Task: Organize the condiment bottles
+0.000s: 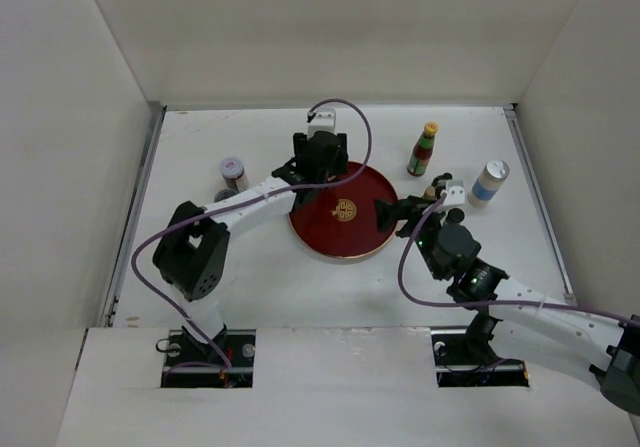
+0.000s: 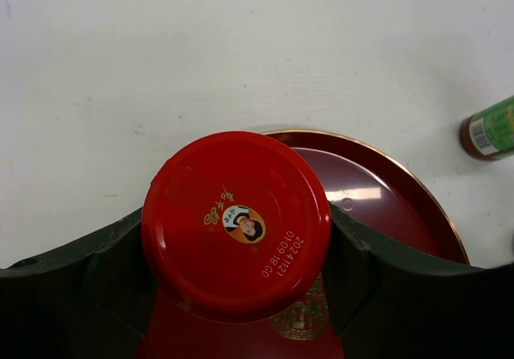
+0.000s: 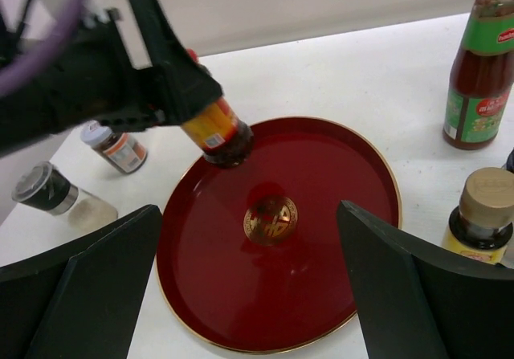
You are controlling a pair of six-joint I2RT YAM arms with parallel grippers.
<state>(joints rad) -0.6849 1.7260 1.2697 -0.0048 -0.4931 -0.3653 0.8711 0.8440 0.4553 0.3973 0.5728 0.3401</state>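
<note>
Currently clamped in the left end effector (image 1: 320, 172): red-capped jar (image 2: 235, 224), tilted, base over the far part of the red tray (image 3: 321, 182) (in the air, clearly above it). Could topple or roll off the rim onto the surface (image 1: 260, 267) if let go while leaning. Could also clip the right end effector (image 1: 400, 210), spread wide and holding nothing at the tray's right edge. Shows a broad glossy red lid with printed portrait and date, yellow-orange label, dark contents.

Red round tray (image 1: 330, 239) flat on white table (image 1: 260, 277), directly ahead of right gripper (image 3: 249, 213). Gold emblem (image 3: 271, 219) at its centre.
</note>
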